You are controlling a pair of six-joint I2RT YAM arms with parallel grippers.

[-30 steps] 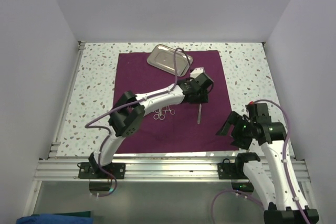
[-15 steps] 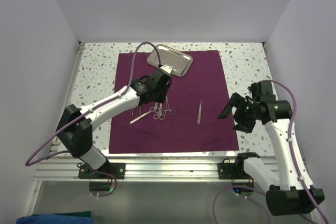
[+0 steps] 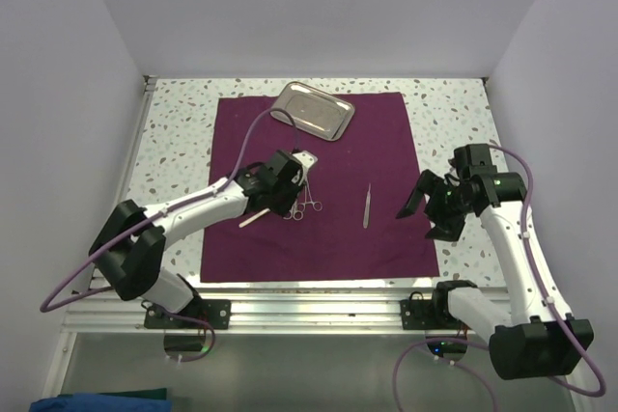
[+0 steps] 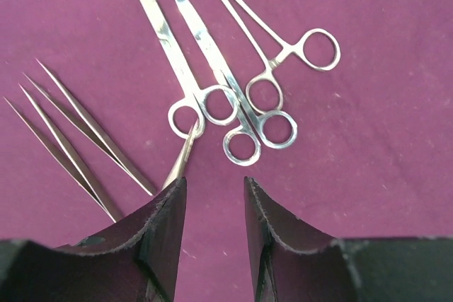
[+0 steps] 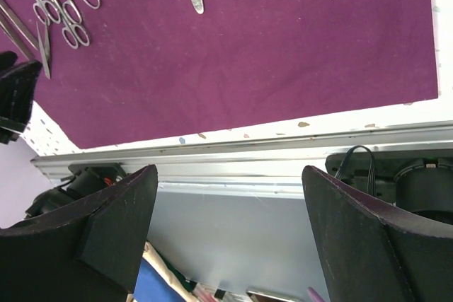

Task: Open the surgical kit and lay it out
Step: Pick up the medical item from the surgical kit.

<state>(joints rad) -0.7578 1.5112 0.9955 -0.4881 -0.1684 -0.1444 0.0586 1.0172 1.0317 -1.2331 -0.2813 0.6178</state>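
The plum cloth wrap (image 3: 319,229) lies spread flat on the table. The steel tray (image 3: 311,108) sits empty on its far edge. A cluster of ring-handled scissors and forceps (image 3: 305,206) lies left of centre, with thin tweezers (image 4: 78,136) beside them. In the left wrist view the ring handles (image 4: 244,114) lie just ahead of my fingertips. One separate scalpel lies right of centre. My left gripper (image 3: 289,197) hovers low over the cluster, open and empty. My right gripper (image 3: 425,211) is wide open and empty above the cloth's right edge.
The speckled tabletop (image 3: 454,123) borders the cloth on all sides. White walls close in left, right and back. A metal rail (image 3: 309,311) runs along the near edge, also in the right wrist view (image 5: 233,153).
My left gripper has swung from the right-centre of the cloth, leaving the single scalpel there, to the instrument cluster. My right arm has lifted and shifted a little.
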